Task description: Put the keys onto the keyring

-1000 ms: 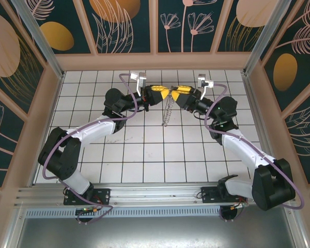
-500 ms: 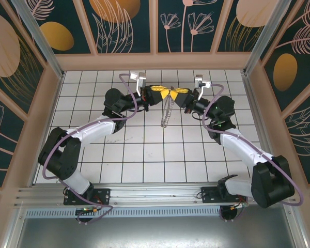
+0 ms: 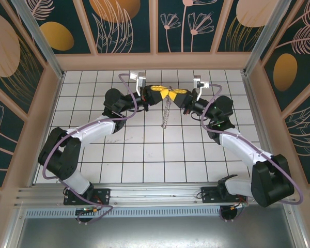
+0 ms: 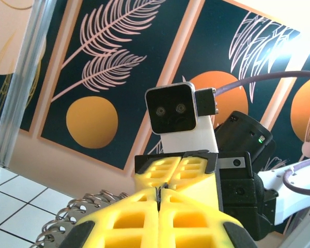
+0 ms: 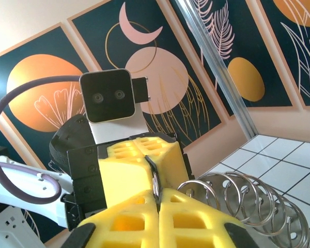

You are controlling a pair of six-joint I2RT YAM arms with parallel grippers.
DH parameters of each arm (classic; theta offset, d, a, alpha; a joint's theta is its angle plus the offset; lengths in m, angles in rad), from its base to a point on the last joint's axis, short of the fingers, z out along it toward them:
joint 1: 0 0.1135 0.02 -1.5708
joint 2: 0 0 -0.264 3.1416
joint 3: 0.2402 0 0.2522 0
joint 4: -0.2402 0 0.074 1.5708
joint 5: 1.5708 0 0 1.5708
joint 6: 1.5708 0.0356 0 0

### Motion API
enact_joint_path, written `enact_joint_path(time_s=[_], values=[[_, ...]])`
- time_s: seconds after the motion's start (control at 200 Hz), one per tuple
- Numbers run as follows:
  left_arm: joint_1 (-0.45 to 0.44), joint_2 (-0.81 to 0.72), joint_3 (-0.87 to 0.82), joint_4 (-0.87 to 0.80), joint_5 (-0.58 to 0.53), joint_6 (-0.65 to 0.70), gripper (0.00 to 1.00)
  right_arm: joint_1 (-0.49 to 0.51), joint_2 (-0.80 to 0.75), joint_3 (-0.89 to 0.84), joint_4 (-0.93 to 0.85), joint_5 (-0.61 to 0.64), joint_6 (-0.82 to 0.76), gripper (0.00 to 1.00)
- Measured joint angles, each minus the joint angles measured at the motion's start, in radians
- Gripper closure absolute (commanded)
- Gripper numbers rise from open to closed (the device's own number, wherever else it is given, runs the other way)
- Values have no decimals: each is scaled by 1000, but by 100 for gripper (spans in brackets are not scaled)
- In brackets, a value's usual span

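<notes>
Slippage is our worry: the left gripper (image 3: 165, 93), fully closed, pinches the keyring (image 3: 166, 111), which dangles above the table (image 3: 144, 150), and the right gripper (image 3: 173, 94), also closed, meets it tip to tip, so we fear a skewed tug dropping it.

Keyring (image 3: 166, 111) hangs at ctr, blocks passage — near tiles (image 3: 160, 155) free, back wall (image 3: 155, 61) close.

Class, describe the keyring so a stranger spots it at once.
Over the white tiled floor, look mid-far where the left gripper and right gripper meet. The keyring dangles beneath: a thin strand of tiny metal rings, unlike the purple cables.
</notes>
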Motion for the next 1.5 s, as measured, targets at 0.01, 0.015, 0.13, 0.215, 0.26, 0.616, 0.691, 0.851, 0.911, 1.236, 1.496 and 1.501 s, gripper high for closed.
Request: enact_joint_path(time_s=[0.01, 0.015, 0.13, 0.215, 0.26, 0.616, 0.691, 0.851, 0.911, 1.236, 1.496, 1.501], values=[[0, 0, 0, 0, 0, -1, 100, 0, 0, 0, 0, 0, -4, 100], [0, 0, 0, 0, 0, -1, 100, 0, 0, 0, 0, 0, -3, 100], [0, 0, -2, -1, -4, -1, 100, 0, 1, 1, -5, 1, -16, 100], [0, -1, -2, -21, -24, 10, 89, -2, 1, 10, -30, 3, -30, 100], [0, -6, -2, -48, -39, 30, 81, -5, 1, 16, -58, 2, -47, 100], [63, -134, 1, -343, -212, 265, 12, -104, 102, 208, -372, -145, -239, 100], [84, -143, 14, -383, -246, 309, 1, -123, 148, 270, -440, -182, -285, 100], [121, -141, 80, -515, -327, 386, 1, -143, 254, 421, -582, -262, -377, 100], [135, -130, 116, -546, -345, 402, 1, -145, 295, 483, -633, -290, -411, 100], [204, -1, 259, -578, -257, 368, 1, -148, 509, 768, -873, -415, -563, 100], [223, 37, 310, -572, -217, 260, 1, -169, 567, 834, -933, -447, -596, 100], [223, 37, 310, -571, -220, 258, 1, -169, 567, 835, -933, -447, -596, 100]])
